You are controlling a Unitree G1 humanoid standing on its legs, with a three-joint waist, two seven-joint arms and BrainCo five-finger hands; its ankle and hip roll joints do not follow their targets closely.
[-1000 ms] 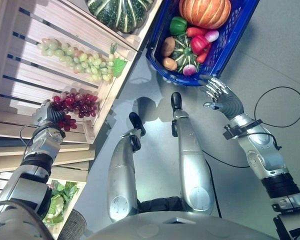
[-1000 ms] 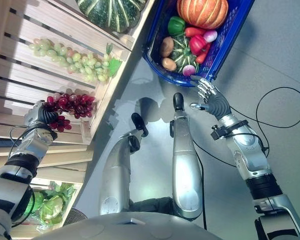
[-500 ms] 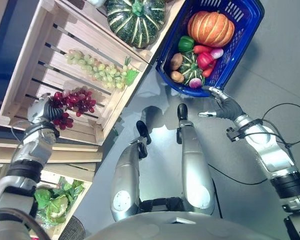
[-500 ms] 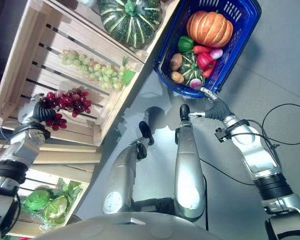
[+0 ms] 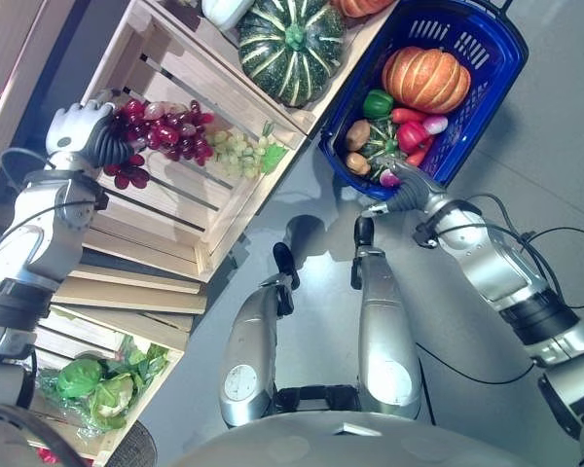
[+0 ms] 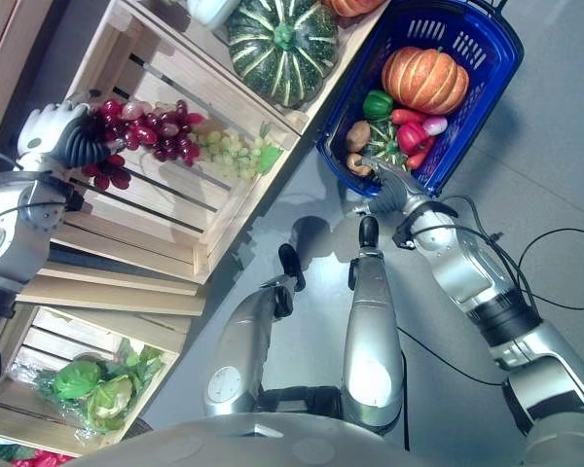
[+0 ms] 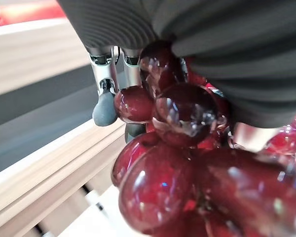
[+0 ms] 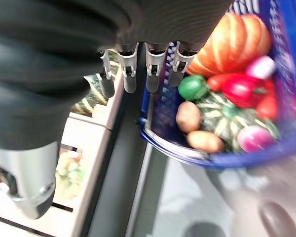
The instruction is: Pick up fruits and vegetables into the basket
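My left hand (image 5: pixel 81 133) is shut on a bunch of red grapes (image 5: pixel 165 126), held well above the slatted floor of the wooden crate (image 5: pixel 190 209). The left wrist view has the dark red grapes (image 7: pixel 177 163) pressed under the palm, with the fingertips (image 7: pixel 104 107) curled round them. The blue basket (image 5: pixel 472 126) stands on the floor to the right. It holds an orange pumpkin (image 5: pixel 426 78), a green pepper, red peppers, potatoes and a small striped squash. My right hand (image 5: pixel 405 193) is open at the basket's near rim (image 8: pixel 187 154), fingers straight.
Green grapes (image 5: pixel 241 153) lie in the same crate beside the red bunch. A big striped green pumpkin (image 5: pixel 290 47) sits in the crate behind. A lower crate at the bottom left holds leafy cabbages (image 5: pixel 95 377). Grey floor stretches right of the basket.
The camera has shifted. My left hand has lifted the red grapes off the crate floor and carried them towards the green grapes. My right hand has shifted a little at the basket's rim.
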